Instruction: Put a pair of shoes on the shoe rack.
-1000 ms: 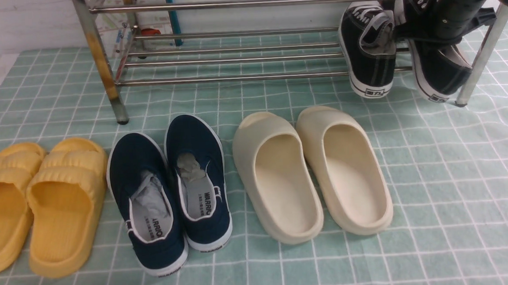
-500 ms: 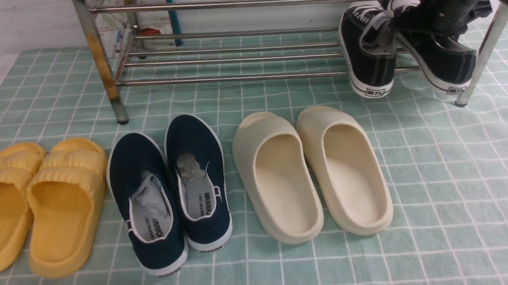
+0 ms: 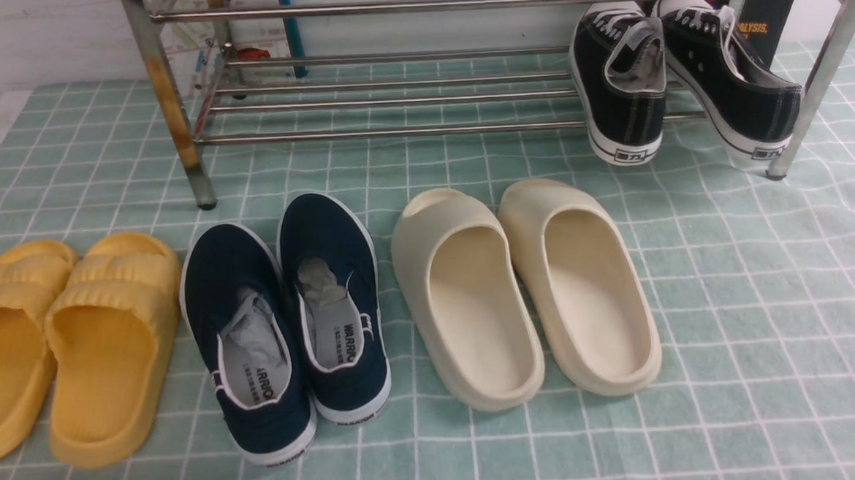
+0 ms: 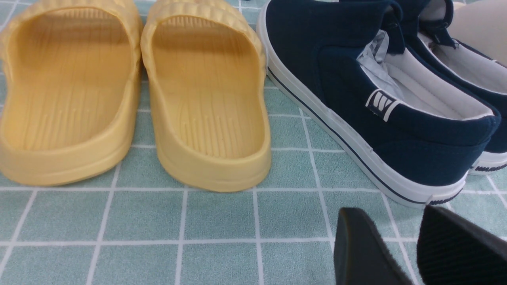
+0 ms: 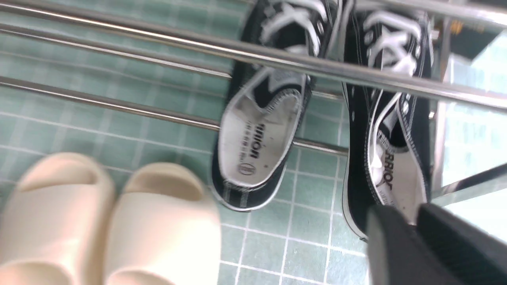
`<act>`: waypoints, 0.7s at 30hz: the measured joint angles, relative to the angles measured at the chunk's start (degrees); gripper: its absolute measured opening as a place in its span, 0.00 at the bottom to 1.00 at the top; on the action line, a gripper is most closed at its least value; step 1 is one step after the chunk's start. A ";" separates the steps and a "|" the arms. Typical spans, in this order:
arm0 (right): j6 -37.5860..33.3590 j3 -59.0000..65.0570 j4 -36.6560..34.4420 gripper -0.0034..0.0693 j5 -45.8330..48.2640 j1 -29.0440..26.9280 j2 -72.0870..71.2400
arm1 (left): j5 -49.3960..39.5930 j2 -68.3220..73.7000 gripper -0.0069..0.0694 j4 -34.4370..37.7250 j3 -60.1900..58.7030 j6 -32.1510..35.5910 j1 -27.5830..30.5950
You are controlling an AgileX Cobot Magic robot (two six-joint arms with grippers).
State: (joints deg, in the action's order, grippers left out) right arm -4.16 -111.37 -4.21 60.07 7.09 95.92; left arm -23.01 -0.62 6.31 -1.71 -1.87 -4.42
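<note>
Both black lace-up shoes lie on the low bars at the right end of the steel shoe rack (image 3: 392, 132), heels overhanging the front bar. The left shoe (image 3: 620, 83) and right shoe (image 3: 738, 85) lie side by side and nothing grips them. My right gripper (image 5: 408, 211) is slightly open and empty; it hovers above and in front of the right shoe (image 5: 396, 158), beside the other shoe (image 5: 257, 146). It is out of the front view. My left gripper (image 4: 390, 211) rests low over the cloth near the navy slip-on's heel, its fingers slightly apart and empty.
On the green checked cloth in front of the rack stand yellow slippers (image 3: 67, 339), navy slip-ons (image 3: 285, 313) and cream slides (image 3: 525, 286). The rack's right leg (image 3: 821, 80) stands just beside the right shoe. A top bar (image 3: 459, 4) runs above the shoes.
My right arm held the right shoe over the rack, set it down beside the other, let go and pulled back out of the front view. Its fingers have opened slightly.
</note>
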 joint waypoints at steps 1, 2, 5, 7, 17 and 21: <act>-0.72 3.35 -0.35 0.06 -2.19 0.07 -3.87 | 0.00 0.00 0.40 0.00 0.00 0.00 0.00; -1.05 6.30 -0.41 0.05 -4.77 0.14 -7.03 | 0.00 0.00 0.40 0.00 0.00 0.00 0.00; -1.92 18.85 -0.41 0.04 -13.32 0.26 -18.27 | 0.00 0.00 0.40 0.00 0.00 0.00 0.00; -2.01 30.85 -0.41 0.04 -22.90 0.26 -27.03 | 0.00 0.00 0.40 0.00 0.00 0.00 0.00; -2.13 84.94 -2.97 0.04 -60.49 0.26 -59.02 | 0.00 0.00 0.40 0.00 0.00 0.00 0.00; -2.13 98.16 -1.34 0.04 -67.26 0.26 -65.64 | 0.00 0.00 0.40 0.00 0.00 0.00 0.00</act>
State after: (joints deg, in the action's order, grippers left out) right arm -6.29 -13.21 -5.55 -7.18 7.35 30.28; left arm -23.01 -0.62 6.31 -1.71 -1.87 -4.42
